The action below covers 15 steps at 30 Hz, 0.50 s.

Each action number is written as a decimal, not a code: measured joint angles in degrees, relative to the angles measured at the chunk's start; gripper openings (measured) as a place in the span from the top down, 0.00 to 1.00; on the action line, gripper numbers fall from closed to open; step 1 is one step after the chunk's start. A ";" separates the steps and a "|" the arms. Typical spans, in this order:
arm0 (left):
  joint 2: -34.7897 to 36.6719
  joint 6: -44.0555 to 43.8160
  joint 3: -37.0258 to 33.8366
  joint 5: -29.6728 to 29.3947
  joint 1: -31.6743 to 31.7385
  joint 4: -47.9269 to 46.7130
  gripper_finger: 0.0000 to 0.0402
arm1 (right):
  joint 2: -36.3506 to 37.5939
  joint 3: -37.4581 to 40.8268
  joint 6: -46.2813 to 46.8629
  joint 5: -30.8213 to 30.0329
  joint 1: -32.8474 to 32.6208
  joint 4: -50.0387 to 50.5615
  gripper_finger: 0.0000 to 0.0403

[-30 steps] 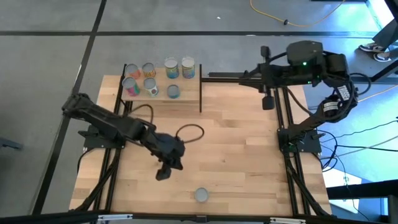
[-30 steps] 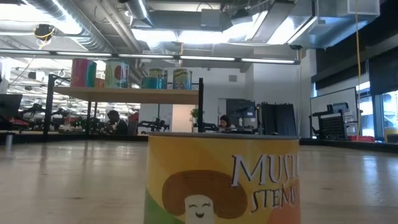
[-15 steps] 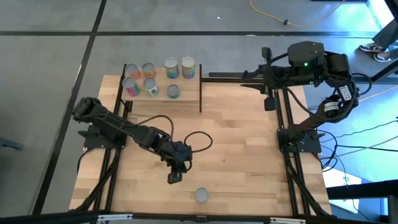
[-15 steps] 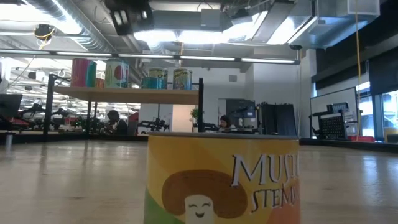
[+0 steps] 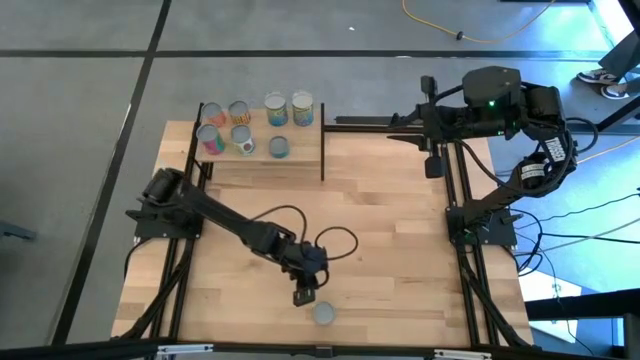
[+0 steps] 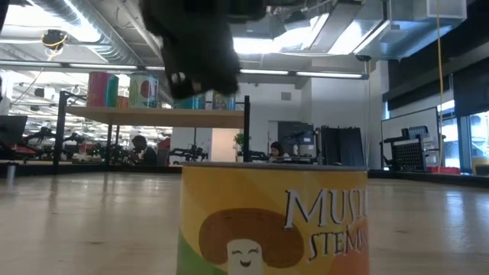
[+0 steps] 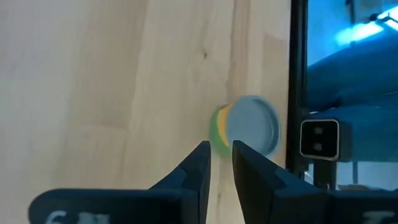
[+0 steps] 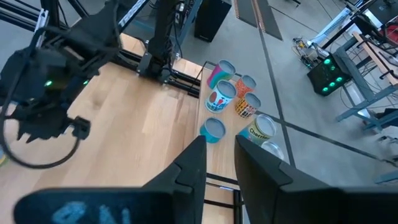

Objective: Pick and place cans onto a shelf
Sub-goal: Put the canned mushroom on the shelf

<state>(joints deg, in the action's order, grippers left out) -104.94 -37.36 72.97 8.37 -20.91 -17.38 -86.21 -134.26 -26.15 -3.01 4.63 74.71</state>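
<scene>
A can with a yellow mushroom label [image 5: 324, 314] stands upright on the table close to its near edge; it fills the low view's foreground [image 6: 275, 221]. My left gripper [image 5: 303, 297] hangs just on the far-left side of it, slanting down, open with nothing between its fingers [image 7: 219, 149]. The can [image 7: 249, 127] lies ahead of the fingertips. Several cans [image 5: 250, 125] stand on the shelf [image 5: 305, 145] at the table's far left. My right gripper [image 5: 432, 165] waits raised at the far right, open [image 8: 217, 143].
Black frame rails run along the table's left and right sides, and one [image 7: 298, 93] passes close by the near can. The shelf's black uprights [image 5: 322, 150] stand at its sides. A black cable loop [image 5: 335, 245] trails from my left arm. Bare wood lies mid-table.
My left gripper has travelled toward the table's near edge and to the right, sinking toward the mushroom can; it has come into the low view from above as a dark blur. The can has not moved.
</scene>
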 joint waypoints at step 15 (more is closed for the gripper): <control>-6.62 0.37 0.02 -0.82 -4.53 6.69 0.86 | 0.00 0.02 -2.93 0.01 0.00 0.06 0.79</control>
<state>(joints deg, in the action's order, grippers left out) -111.57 -36.99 72.99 7.55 -25.44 -10.68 -86.21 -134.23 -29.08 -2.99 4.63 74.77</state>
